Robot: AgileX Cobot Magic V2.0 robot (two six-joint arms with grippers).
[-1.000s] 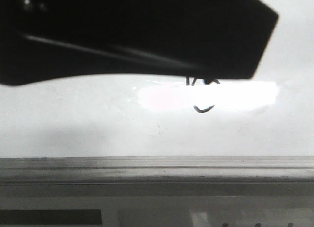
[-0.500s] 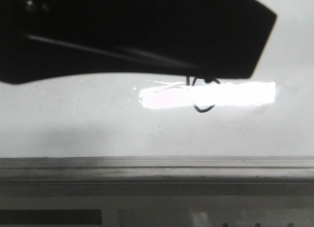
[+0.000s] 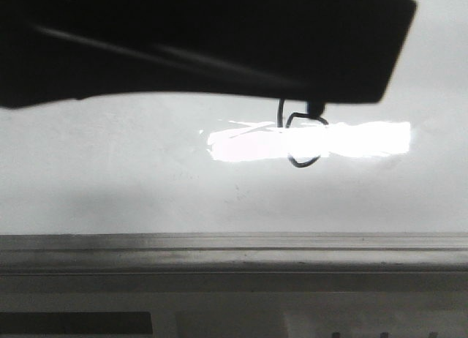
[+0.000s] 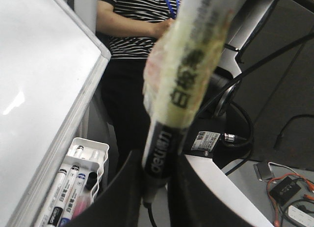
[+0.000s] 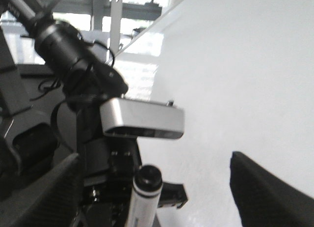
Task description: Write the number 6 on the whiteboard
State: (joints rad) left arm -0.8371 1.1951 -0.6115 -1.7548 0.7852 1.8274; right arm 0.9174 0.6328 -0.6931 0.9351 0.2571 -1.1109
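Note:
The number 6 (image 3: 302, 164) is a thin black line on the whiteboard (image 3: 131, 177); its loop crosses the bright glare patch and its stem runs up under a dark arm silhouette (image 3: 219, 38). A dark marker tip (image 3: 316, 107) sits at the loop's upper right. My left gripper (image 4: 157, 163) is shut on a white marker (image 4: 189, 74) with a black band. The same marker's black end (image 5: 148, 178) shows in the right wrist view, below the left arm's silver camera (image 5: 142, 120). My right gripper (image 5: 154, 158) is open, its fingers far apart, beside the whiteboard (image 5: 235, 65).
A grey metal frame strip (image 3: 234, 250) runs along the board's near edge. A white tray (image 4: 78, 180) with several markers hangs below the board (image 4: 29, 65). A person in a striped shirt (image 4: 132, 20) stands behind it. Cables lie on the floor (image 4: 289, 192).
The loop of the 6 has not changed. The dark arm has lifted slightly, uncovering the loop's top, part of the stem and the marker tip.

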